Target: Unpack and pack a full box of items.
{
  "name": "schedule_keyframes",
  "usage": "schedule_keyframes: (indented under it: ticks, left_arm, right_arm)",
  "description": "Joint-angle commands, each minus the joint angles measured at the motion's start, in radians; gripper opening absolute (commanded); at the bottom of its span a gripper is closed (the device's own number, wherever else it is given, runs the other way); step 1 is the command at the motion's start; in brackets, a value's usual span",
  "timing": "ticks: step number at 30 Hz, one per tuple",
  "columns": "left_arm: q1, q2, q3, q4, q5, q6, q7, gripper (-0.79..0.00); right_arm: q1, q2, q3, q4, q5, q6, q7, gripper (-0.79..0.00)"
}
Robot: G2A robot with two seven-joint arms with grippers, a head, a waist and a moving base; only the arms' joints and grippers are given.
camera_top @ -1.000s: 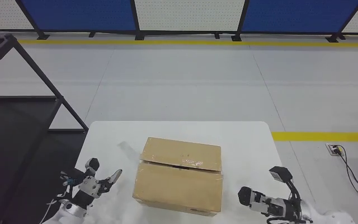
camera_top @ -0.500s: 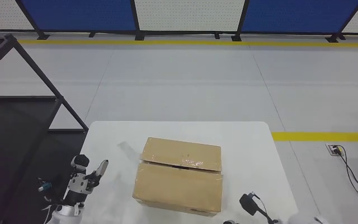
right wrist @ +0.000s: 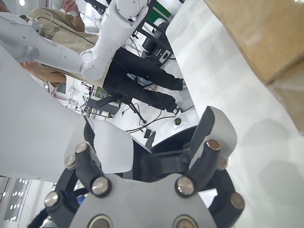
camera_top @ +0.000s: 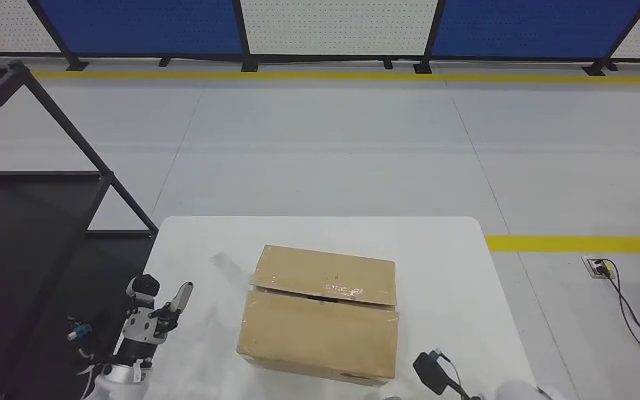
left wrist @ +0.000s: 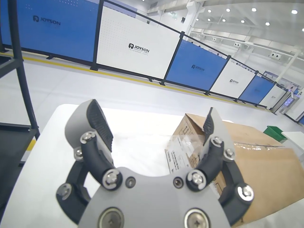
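A brown cardboard box lies shut on the white table, with tape along its top seam. My left gripper hovers near the table's left front corner, a short way left of the box, and it is open with nothing between its fingers. In the left wrist view the left gripper points across the table, with the box just beyond one fingertip. The right arm's wrist shows at the front edge, right of the box. My right gripper is open and empty, close beside the box.
A black metal rack stands left of the table. Blue and white partition panels close off the floor behind. A green bin sits beyond the box. Bare table surface lies on both sides of the box.
My left gripper has drawn back toward the table's left edge and then held still. The right arm has dropped toward the front edge, out of most of the top view.
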Motion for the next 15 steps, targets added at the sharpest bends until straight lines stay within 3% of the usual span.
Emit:
schedule_keyframes:
  ticks: [1, 15]
  left_arm:
    - [0.001, -0.001, -0.001, 0.001, -0.005, 0.004, 0.005, 0.0]
    - [0.033, -0.009, -0.064, -0.002, -0.085, 0.047, 0.045, 0.0]
  right_arm:
    - [0.003, -0.001, -0.002, -0.016, -0.008, 0.007, -0.009, 0.0]
    - [0.074, -0.048, -0.116, -0.134, -0.22, 0.217, -0.192, 0.0]
